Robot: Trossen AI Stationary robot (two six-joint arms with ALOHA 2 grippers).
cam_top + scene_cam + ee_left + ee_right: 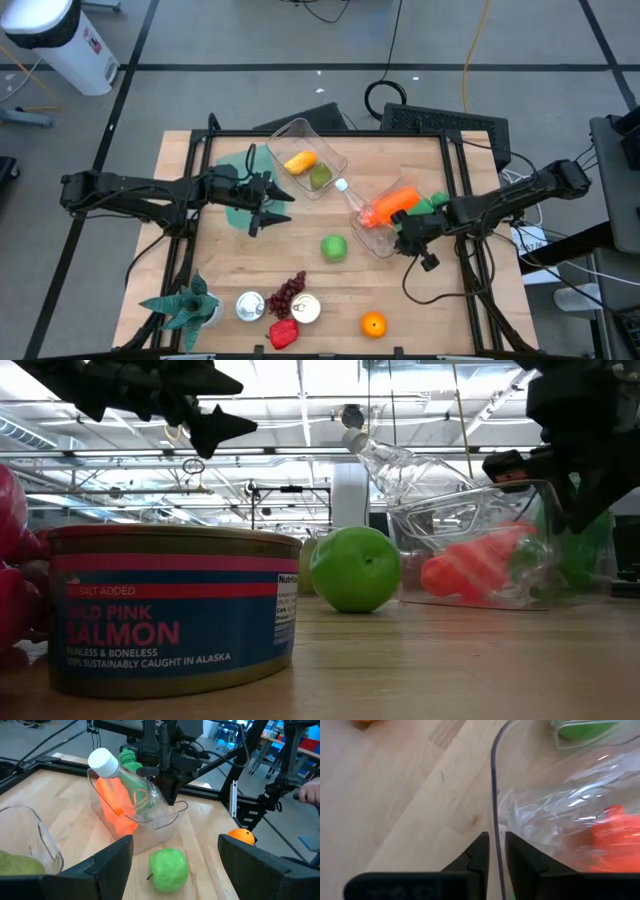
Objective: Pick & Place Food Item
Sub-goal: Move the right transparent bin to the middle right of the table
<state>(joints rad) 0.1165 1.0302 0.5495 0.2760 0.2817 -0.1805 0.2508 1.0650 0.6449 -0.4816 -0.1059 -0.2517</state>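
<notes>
A green apple (334, 247) (169, 867) sits on the wooden table between the two arms. A clear plastic container (383, 222) (480, 550) (135, 815) holds an orange food item (398, 200), a green one (434, 201) and a plastic bottle (352, 198) that leans out over its rim. My right gripper (408, 236) (496, 842) is shut on this container's near wall. My left gripper (265, 207) (175, 865) hovers open above the table to the left of the apple, its fingers pointing toward it. My right gripper pinches the clear container's thin wall at its rim (493, 795), with one finger (480, 852) outside and the other (520, 855) inside. It reaches in slanting from above and from the table's right. The container's base rests on the table.
A second clear container (308, 160) with a yellow item and a green fruit stands at the far middle. Along the near edge are a salmon can (170, 610), another can (250, 305), grapes (288, 292), a red pepper (283, 333), an orange (373, 324) and a small plant (185, 305).
</notes>
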